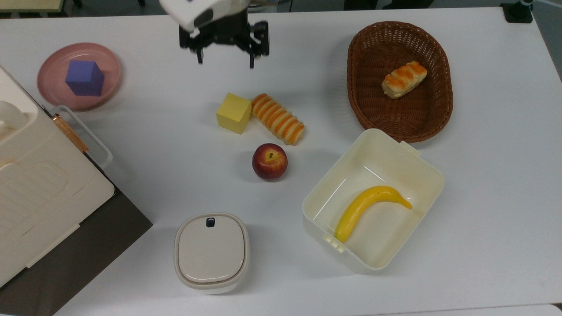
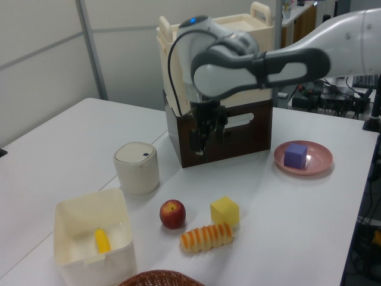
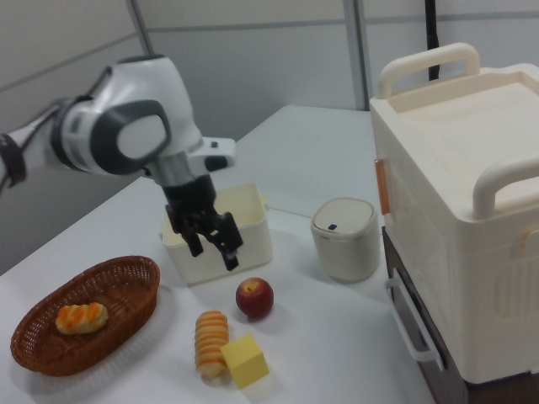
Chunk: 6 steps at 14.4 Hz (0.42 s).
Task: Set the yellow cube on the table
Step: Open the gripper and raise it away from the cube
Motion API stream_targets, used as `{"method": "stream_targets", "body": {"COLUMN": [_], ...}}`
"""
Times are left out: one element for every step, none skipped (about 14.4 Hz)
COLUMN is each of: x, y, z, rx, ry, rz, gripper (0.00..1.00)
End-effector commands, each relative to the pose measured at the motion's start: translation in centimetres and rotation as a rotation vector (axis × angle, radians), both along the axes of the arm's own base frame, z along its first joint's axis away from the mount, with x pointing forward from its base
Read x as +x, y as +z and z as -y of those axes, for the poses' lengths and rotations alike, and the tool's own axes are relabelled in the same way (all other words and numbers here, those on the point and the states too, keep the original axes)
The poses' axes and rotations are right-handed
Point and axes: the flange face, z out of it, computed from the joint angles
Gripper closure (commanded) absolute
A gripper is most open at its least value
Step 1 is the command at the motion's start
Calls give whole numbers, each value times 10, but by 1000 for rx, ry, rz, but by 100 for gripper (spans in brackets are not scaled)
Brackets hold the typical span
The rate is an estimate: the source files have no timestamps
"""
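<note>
Yellow cube rests flat on the worktop, touching the striped bread roll. Jaws stand apart and empty — raised well above the cube.

Purple cube on pink plate
</note>
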Motion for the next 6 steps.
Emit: {"method": "stream_targets", "body": {"x": [-36,-41,-42,-43,-43,-46], "y": [40,42,44,45,47,51], "z": [-6,-5,-5,-5,-3,-2], "rx": [-18,-20,-21,-21,-21,-23], "ry": [-25,-22,-23,-26,-29,-31], "rz": [-22,-37,-35,-34,-31,-31], "gripper": [0,0,0,0,0,0]}}
